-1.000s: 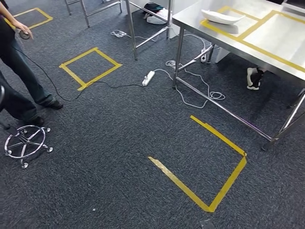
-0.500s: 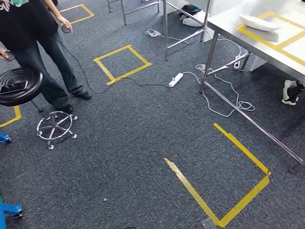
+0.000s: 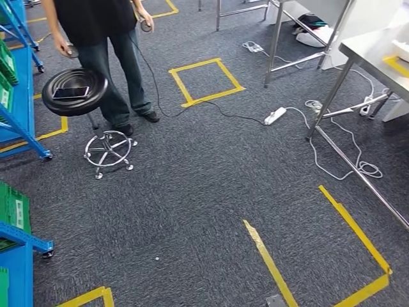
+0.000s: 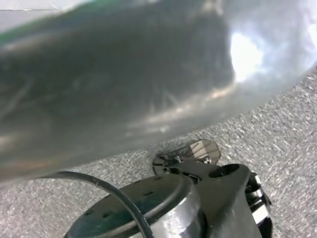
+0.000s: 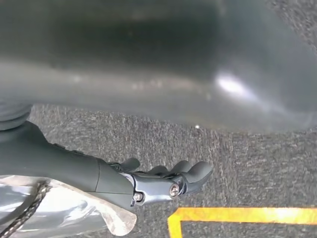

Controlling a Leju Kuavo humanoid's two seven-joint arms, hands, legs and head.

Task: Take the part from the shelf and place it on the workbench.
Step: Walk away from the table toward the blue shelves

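The task looks barely begun. Neither hand holds a part, and the head view faces carpet between the blue shelf (image 3: 19,121) at one side and the steel bench (image 3: 374,51) at the other. Green bins (image 3: 15,211) sit on the shelf; which part is meant, I cannot tell. A white object (image 3: 401,50) lies at the bench's far edge, too cut off to identify. Reaching the shelf, grasping, carrying and placing all appear to remain.

The right hand (image 5: 168,181) hangs over the carpet near yellow tape (image 5: 242,215), fingers extended together, gripping nothing. The left hand's state I cannot tell. A person (image 3: 103,45) stands beside a stool (image 3: 75,91).
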